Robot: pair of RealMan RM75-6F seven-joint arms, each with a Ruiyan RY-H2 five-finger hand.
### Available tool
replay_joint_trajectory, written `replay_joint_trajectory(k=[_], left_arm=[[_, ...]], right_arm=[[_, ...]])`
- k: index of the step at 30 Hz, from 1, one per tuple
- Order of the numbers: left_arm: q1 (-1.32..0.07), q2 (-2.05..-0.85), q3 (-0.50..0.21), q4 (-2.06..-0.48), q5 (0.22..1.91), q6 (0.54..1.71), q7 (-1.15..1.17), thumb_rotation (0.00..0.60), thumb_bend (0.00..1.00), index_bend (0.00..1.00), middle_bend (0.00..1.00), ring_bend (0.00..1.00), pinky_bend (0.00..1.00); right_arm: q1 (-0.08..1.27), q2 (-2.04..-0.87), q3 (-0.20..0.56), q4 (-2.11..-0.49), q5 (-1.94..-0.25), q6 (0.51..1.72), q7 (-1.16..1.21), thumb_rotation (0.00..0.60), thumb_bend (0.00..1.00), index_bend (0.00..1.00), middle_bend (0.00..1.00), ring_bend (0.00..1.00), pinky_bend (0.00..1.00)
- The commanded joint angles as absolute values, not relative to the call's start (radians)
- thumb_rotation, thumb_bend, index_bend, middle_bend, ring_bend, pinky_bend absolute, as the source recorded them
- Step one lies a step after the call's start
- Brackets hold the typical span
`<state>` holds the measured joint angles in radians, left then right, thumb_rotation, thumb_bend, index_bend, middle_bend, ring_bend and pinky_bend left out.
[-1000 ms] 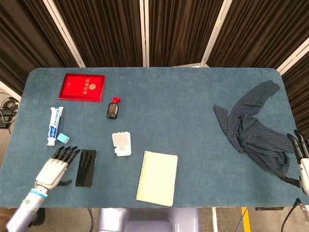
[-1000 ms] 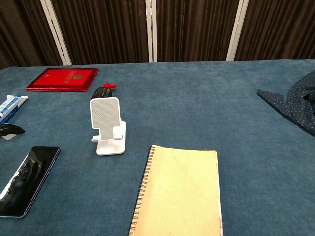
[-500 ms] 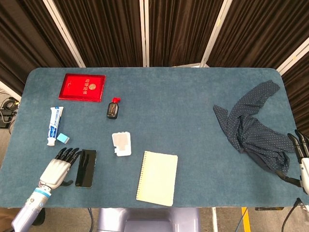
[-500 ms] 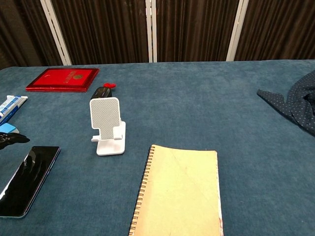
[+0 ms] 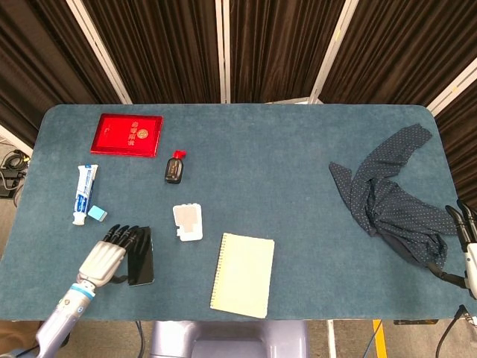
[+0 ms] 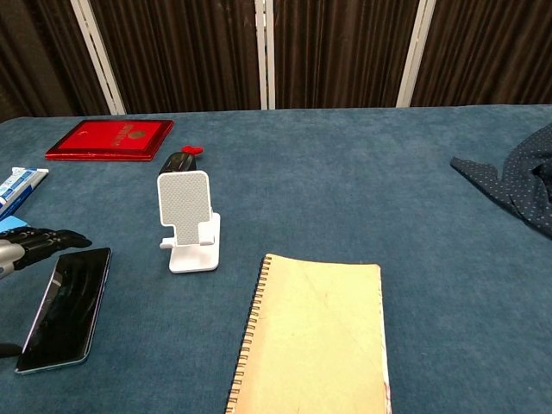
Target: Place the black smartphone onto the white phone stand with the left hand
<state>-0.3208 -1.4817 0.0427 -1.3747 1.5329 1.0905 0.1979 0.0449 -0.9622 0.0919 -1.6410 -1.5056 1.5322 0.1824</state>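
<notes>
Your left hand [image 5: 112,257] lies flat with fingers [image 6: 47,239] spread, holding nothing, their tips at the black smartphone [image 6: 67,307], which lies on the table. The white phone stand [image 6: 190,222] stands beyond the fingertips, apart. Your right hand [image 5: 467,242]: fingers spread, holding nothing.

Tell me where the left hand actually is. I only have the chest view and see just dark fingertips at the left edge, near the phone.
Observer: In the head view the left hand lies palm down along the left side of the black smartphone, with its fingertips over the phone's far left corner. The phone lies flat on the table and is not lifted.
Operator: And the right hand? It's not in my view at all.
Observer: The right hand is at the table's right edge, beside the dotted cloth. Its fingers are apart and it holds nothing.
</notes>
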Motion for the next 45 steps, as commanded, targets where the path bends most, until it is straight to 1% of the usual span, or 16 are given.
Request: replay_joint_trajectory(k=[1, 12, 16, 18, 22, 27, 29, 32, 36, 41, 45], left_arm=[[-0.334, -1.49, 0.038, -1.389, 1.526, 1.076, 0.21, 0.6, 0.0, 0.0, 0.0, 0.0, 0.0], [-0.397, -1.509, 0.007, -1.459, 1.494, 1.02, 0.246, 0.6, 0.0, 0.0, 0.0, 0.0, 0.0], [-0.418, -1.499, 0.001, -1.479, 1.486, 1.005, 0.257, 0.6, 0.0, 0.0, 0.0, 0.0, 0.0], [-0.426, -1.48, 0.002, -1.493, 1.492, 1.002, 0.246, 0.6, 0.0, 0.0, 0.0, 0.0, 0.0], [-0.452, -1.405, 0.013, -1.523, 1.534, 0.992, 0.189, 0.6, 0.0, 0.0, 0.0, 0.0, 0.0], [-0.511, -1.306, 0.037, -1.539, 1.604, 0.941, 0.101, 0.6, 0.0, 0.0, 0.0, 0.0, 0.0], [-0.536, -1.292, 0.044, -1.526, 1.644, 0.934, 0.079, 0.6, 0.0, 0.03, 0.0, 0.0, 0.0], [-0.577, -1.294, 0.062, -1.482, 1.71, 0.927, 0.024, 0.6, 0.0, 0.11, 0.01, 0.02, 0.02], [-0.621, -1.315, 0.088, -1.41, 1.775, 0.922, -0.041, 0.6, 0.0, 0.2, 0.09, 0.11, 0.11], [-0.656, -1.342, 0.12, -1.335, 1.825, 0.929, -0.101, 0.6, 0.0, 0.23, 0.1, 0.12, 0.14], [-0.667, -1.359, 0.141, -1.292, 1.838, 0.935, -0.127, 0.6, 0.0, 0.23, 0.1, 0.13, 0.17]], right_arm=[[0.045, -0.962, 0.092, -1.641, -1.504, 1.532, 0.183, 0.6, 0.0, 0.0, 0.0, 0.0, 0.0], [0.049, -0.964, 0.091, -1.642, -1.502, 1.522, 0.174, 0.6, 0.0, 0.0, 0.0, 0.0, 0.0], [0.049, -0.964, 0.092, -1.642, -1.498, 1.52, 0.174, 0.6, 0.0, 0.0, 0.0, 0.0, 0.0], [0.049, -0.964, 0.092, -1.641, -1.497, 1.519, 0.174, 0.6, 0.0, 0.0, 0.0, 0.0, 0.0], [0.052, -0.964, 0.091, -1.642, -1.495, 1.513, 0.171, 0.6, 0.0, 0.0, 0.0, 0.0, 0.0], [0.055, -0.968, 0.089, -1.647, -1.498, 1.507, 0.154, 0.6, 0.0, 0.0, 0.0, 0.0, 0.0], [0.056, -0.969, 0.088, -1.65, -1.499, 1.504, 0.144, 0.6, 0.0, 0.0, 0.0, 0.0, 0.0], [0.058, -0.972, 0.086, -1.656, -1.498, 1.501, 0.128, 0.6, 0.0, 0.0, 0.0, 0.0, 0.0], [0.06, -0.975, 0.086, -1.659, -1.493, 1.496, 0.114, 0.6, 0.0, 0.0, 0.0, 0.0, 0.0], [0.064, -0.978, 0.089, -1.658, -1.481, 1.486, 0.107, 0.6, 0.0, 0.0, 0.0, 0.0, 0.0], [0.066, -0.978, 0.09, -1.656, -1.473, 1.478, 0.107, 0.6, 0.0, 0.0, 0.0, 0.0, 0.0]])
